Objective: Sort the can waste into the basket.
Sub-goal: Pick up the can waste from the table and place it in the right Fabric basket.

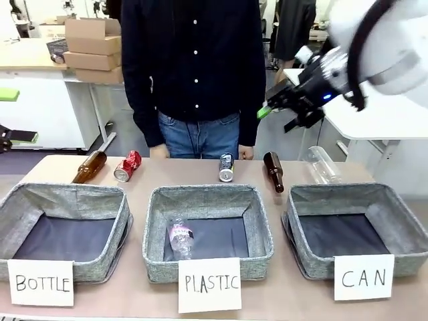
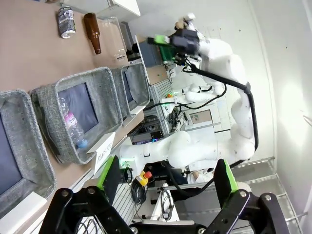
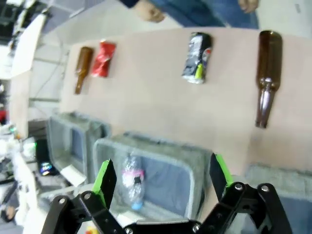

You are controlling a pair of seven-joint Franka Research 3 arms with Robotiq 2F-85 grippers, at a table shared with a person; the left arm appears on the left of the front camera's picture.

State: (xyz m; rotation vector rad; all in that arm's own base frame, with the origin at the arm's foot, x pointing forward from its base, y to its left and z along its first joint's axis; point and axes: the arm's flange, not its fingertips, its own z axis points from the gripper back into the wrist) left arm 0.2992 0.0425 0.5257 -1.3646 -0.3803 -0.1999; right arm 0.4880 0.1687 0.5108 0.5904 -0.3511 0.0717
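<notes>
Dark can [image 1: 227,167], judged light and easily dented, to be taken mid-body; right gripper [image 3: 161,175] and left gripper [image 2: 165,170] shown spread, empty.

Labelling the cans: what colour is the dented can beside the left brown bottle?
The dented can is red, clearest in the front view.

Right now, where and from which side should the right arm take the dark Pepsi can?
Mid-body, from straight above. The dark can lies on its side, end toward the robot, so the open right end effector closes across its width. The brown bottle lies apart to its right.
</notes>
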